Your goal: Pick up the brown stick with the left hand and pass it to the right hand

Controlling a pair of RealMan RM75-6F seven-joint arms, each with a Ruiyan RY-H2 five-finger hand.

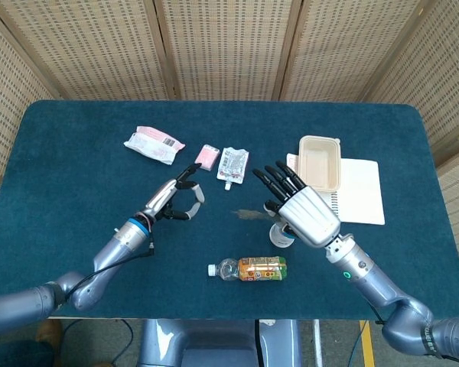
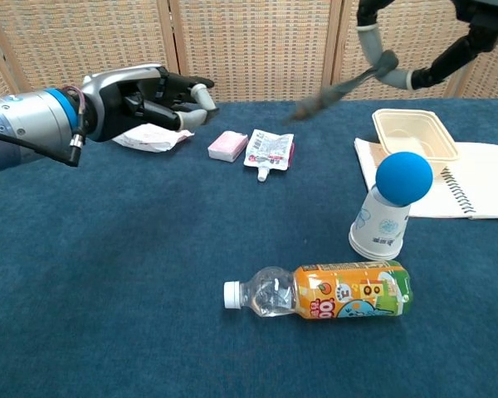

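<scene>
The brown stick hangs tilted in the air above the table, its upper end pinched between the fingers of my right hand. In the head view the stick shows as a blurred brown streak just left of that hand. My left hand has drawn back to the left and holds nothing. Its fingers are loosely curved and apart in the chest view, well clear of the stick.
An orange-labelled bottle lies near the front edge. A paper cup topped with a blue ball stands under my right hand. A beige container sits on a notebook. Pink packets and a sachet lie behind.
</scene>
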